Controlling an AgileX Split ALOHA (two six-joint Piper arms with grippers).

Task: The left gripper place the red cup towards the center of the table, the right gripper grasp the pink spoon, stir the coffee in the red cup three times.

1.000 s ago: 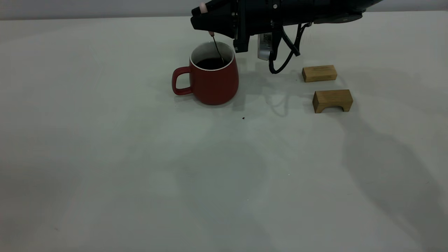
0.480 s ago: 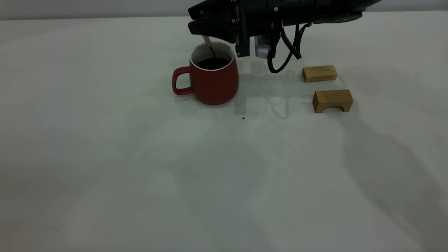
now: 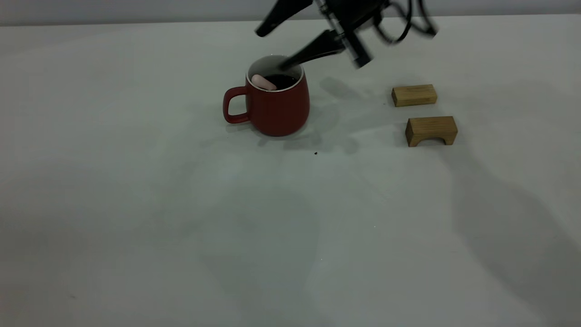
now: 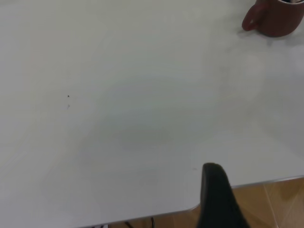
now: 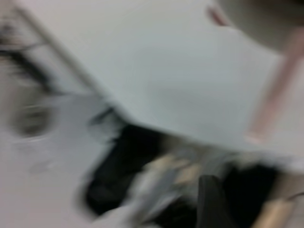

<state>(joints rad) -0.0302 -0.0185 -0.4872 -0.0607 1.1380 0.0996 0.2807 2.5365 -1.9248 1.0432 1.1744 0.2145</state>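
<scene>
Red cup (image 3: 274, 108): one; pink spoon (image 3: 263, 81): one; wooden blocks (image 3: 422, 113): two.

1. We see the black right gripper (image 3: 277, 47) with its two long pointed fingers spread apart above the mug, its body smeared by motion and cut off by the exterior view's top edge.
2. The small pink-handled spoon (image 3: 264, 81) shows only its handle; its bowl is hidden inside the dark red ceramic cup (image 3: 272, 106).
3. The right wrist view is blurred throughout.
4. The left wrist view crops the cup at its edge.
</scene>
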